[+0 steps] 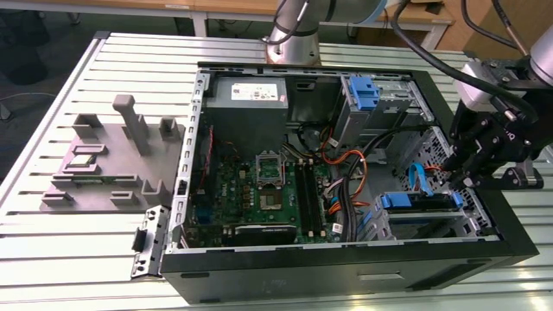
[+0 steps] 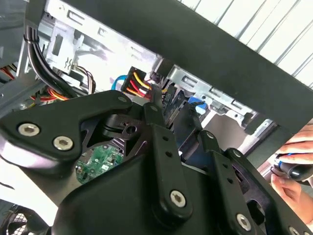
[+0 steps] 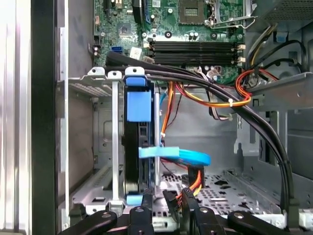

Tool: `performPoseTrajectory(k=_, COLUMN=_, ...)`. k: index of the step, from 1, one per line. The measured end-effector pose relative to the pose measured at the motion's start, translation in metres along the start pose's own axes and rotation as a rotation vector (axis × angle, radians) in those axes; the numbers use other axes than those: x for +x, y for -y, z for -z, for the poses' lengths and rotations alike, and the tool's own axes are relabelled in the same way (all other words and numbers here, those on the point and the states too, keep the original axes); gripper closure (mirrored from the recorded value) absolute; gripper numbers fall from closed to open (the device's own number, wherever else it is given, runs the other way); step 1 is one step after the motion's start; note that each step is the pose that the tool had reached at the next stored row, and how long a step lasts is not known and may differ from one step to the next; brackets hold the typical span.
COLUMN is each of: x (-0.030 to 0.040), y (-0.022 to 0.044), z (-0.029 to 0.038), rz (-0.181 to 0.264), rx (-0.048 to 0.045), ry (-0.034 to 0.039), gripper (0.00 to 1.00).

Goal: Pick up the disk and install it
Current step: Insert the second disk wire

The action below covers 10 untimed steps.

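Note:
The disk [image 3: 138, 147] stands on edge inside the metal drive cage [image 3: 83, 147] of the open computer case, its blue carrier rail [image 3: 138, 105] facing the camera. In the exterior view the disk [image 1: 421, 201] sits low in the cage on that view's right. A blue flat cable [image 3: 181, 156] and a power plug with orange and yellow wires [image 3: 188, 188] lie right beside it. My gripper [image 3: 166, 213] hangs just off the disk's near end, with its fingers [image 3: 142, 215] apart and nothing clamped between them. It also shows in the second wrist view [image 2: 173, 110] and in the exterior view [image 1: 462, 181].
Thick black cables [image 3: 234, 98] cross above the cage. The motherboard [image 1: 268, 194], a grey power-supply box [image 1: 246, 94] and a bare blue bracket [image 1: 367, 94] fill the case. A grey fixture [image 1: 112, 162] stands on the slatted table. A person's hand [image 2: 293, 174] is beyond the case wall.

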<state>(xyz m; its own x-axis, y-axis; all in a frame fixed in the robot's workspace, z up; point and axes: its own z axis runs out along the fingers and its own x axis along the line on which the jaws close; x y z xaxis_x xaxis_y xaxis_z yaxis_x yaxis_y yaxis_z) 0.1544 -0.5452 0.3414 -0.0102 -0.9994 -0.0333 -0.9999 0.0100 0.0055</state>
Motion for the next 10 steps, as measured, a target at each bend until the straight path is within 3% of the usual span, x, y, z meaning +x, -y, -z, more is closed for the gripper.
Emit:
performPoseTrajectory(k=6, x=0.0008, y=-0.014, z=-0.0028, rz=0.0, rx=0.0, ry=-0.0024, gripper=0.63)
performPoseTrajectory(k=10, x=0.001, y=-0.0146, z=-0.0032, rz=0.0, rx=0.0001, ry=-0.0056, gripper=0.63)
